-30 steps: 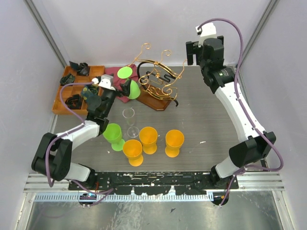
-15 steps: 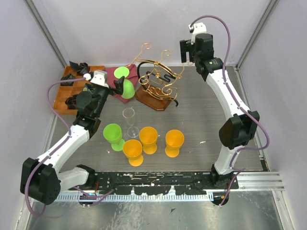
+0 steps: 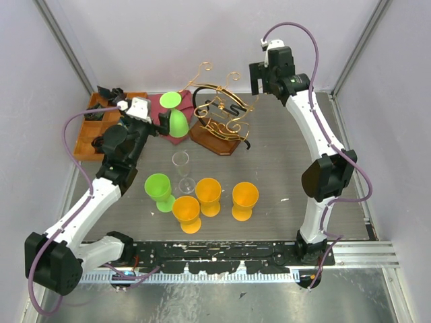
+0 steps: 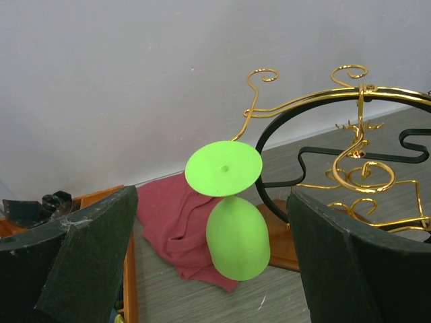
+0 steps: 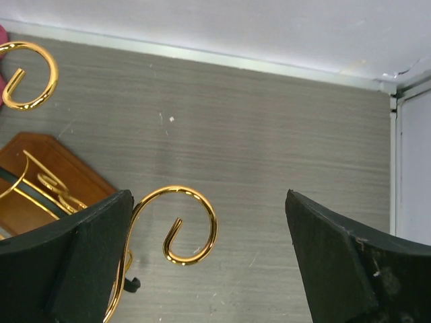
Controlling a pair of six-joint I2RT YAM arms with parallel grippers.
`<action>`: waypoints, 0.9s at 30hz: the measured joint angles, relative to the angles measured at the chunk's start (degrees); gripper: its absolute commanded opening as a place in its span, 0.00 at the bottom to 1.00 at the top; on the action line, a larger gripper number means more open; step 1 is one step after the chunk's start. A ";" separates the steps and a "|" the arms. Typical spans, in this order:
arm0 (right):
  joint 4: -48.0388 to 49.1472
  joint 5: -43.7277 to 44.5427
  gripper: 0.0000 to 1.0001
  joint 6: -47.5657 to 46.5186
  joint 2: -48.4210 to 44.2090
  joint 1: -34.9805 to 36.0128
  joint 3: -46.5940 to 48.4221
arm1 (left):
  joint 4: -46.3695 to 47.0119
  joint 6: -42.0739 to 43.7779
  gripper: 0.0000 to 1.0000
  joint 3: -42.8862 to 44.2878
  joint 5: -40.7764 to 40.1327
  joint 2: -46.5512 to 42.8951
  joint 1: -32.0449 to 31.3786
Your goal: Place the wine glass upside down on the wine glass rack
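Left gripper [image 3: 160, 124]: fingers [image 4: 87, 256] wide apart, nothing between the pads. Ahead of them I see the green wine glass [image 4: 236, 235], untouched, upside down with its foot up and slightly tilted. It is at the left end of the wine glass rack [image 4: 357, 171], over a red cloth [image 4: 168, 215]. I cannot tell whether the foot rests on a gold arm.

Right gripper [image 5: 207, 202]: fingers [image 5: 337, 262] also spread, holding nothing, above a gold scroll at the rack's far side.

Nearer the arms stand a clear wine glass [image 3: 183, 168], a green goblet [image 3: 159, 188] and three orange goblets [image 3: 208, 195].
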 measured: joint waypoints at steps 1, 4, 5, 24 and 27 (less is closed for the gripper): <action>-0.70 -0.15 1.00 0.39 0.00 0.00 0.00 | -0.33 0.13 0.98 0.02 0.02 0.00 -0.02; -1.36 -0.20 1.00 1.09 -0.04 0.00 -0.35 | -1.62 0.42 0.98 0.24 0.04 0.02 -0.04; -1.49 -0.24 1.00 1.33 -0.09 -0.02 -0.61 | -1.97 0.46 0.98 0.31 0.04 0.00 -0.04; -9.03 -0.87 1.00 4.42 -15.06 0.00 -16.09 | -5.86 1.92 0.98 2.32 2.71 0.22 -0.04; -9.79 -0.79 1.00 5.27 -17.70 0.00 -17.27 | -5.84 2.14 0.98 3.67 3.58 0.70 -0.04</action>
